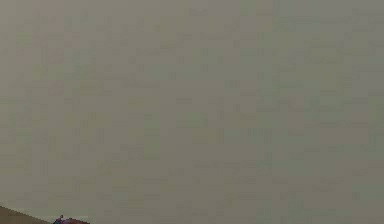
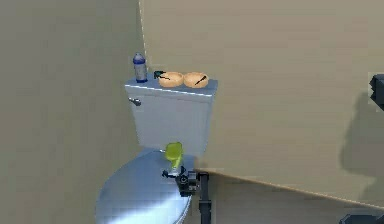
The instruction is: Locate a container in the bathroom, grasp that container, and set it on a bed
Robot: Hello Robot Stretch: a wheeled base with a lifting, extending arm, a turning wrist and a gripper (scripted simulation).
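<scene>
Yellow-green thing point(image 2: 174, 154), likely the container, lies right at my gripper point(image 2: 176, 177), just above it in the arm side view, with the toilet lid point(image 2: 140, 197) and the tank point(image 2: 170, 118) behind. I cannot tell whether I hold it, nor its shape or long axis. A blue bottle point(image 2: 140, 67) stands farther up-left on the tank.

A plain grey-beige wall point(image 1: 200, 100) is facing the camera. In the forward view's bottom left corner a dark brownish wedge point(image 1: 14, 216) is showing, and just beside it a small dark, reddish-topped shape point(image 1: 70, 220) is poking up, too small to name.
</scene>
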